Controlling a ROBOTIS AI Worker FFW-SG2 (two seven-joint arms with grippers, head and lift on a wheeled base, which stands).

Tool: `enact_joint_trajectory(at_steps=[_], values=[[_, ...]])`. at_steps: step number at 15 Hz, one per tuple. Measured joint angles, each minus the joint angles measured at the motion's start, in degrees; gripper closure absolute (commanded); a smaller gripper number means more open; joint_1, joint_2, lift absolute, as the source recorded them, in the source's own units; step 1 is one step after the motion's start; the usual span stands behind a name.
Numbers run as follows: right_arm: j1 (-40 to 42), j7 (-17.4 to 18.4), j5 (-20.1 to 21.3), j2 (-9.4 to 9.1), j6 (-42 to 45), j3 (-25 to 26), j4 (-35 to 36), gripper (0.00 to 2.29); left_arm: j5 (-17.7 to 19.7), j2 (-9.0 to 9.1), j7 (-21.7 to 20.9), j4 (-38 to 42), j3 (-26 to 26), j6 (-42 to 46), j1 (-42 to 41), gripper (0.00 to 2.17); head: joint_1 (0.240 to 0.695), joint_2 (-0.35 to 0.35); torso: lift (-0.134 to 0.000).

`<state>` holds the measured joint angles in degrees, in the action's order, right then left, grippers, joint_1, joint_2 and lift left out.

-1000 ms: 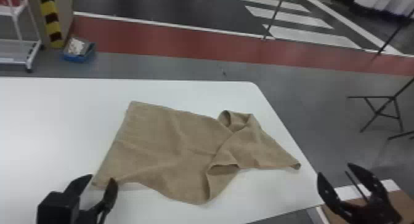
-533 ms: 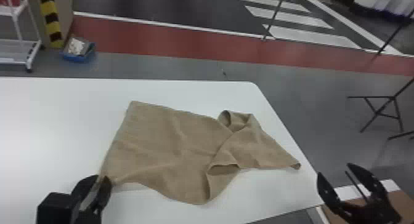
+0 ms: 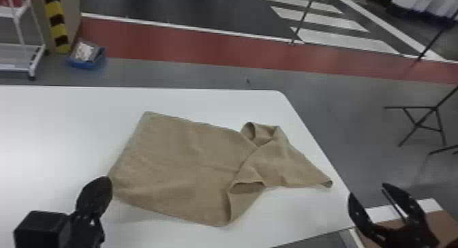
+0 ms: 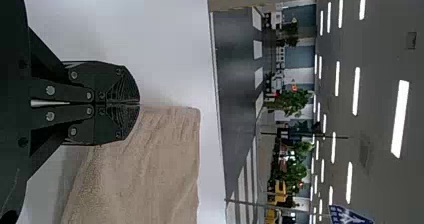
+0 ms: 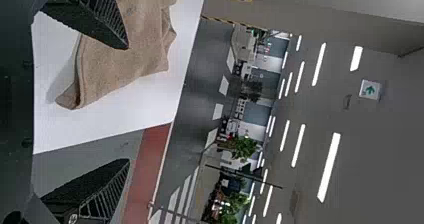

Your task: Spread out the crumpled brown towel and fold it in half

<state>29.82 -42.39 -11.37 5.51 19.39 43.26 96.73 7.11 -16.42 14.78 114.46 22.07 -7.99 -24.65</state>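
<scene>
At the lower left of the head view, my left gripper (image 3: 105, 181) is shut on the near left corner of the brown towel (image 3: 177, 162). In the left wrist view the fingers of the left gripper (image 4: 139, 103) are together, with wrinkles in the towel (image 4: 160, 169) running from their tips. The towel's left part lies mostly flat; its right part is folded over and bunched, narrowing to a point near the table's right edge. My right gripper (image 3: 368, 192) stands open and holds nothing, beyond that edge. The right wrist view has the right gripper (image 5: 127, 104) with the towel's pointed end (image 5: 72, 96) farther off.
The white table (image 3: 61, 128) extends left of the towel, and its right edge slants down close to the towel's point. A brown box (image 3: 439, 227) is below the right gripper. On the floor behind are a blue bin (image 3: 87, 61) and a white cart (image 3: 24, 65).
My left gripper went from open to shut, taking the towel's near left corner, which has risen slightly with it. The right gripper and the towel's bunched part have stayed put.
</scene>
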Motion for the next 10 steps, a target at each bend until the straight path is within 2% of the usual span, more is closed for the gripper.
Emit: enact_joint_trajectory(at_steps=[3,6,10], values=[[-3.52,1.9,5.77,1.11,-0.19,-1.04,-3.57,0.16,0.04,-0.38,0.02,2.47,-0.87,0.43,-1.35,1.45,0.695,-0.35,-0.125],[-5.71,5.31,11.19,2.37,-2.29,-3.6,-4.65,0.19,0.02,-0.77,0.17,3.72,-1.28,0.46,-2.03,1.45,0.695,-0.35,-0.125],[-9.35,5.39,16.09,3.84,-7.03,-5.44,-7.68,0.21,0.08,-0.98,0.42,4.43,-1.71,0.47,-2.65,1.45,0.695,-0.35,-0.125]])
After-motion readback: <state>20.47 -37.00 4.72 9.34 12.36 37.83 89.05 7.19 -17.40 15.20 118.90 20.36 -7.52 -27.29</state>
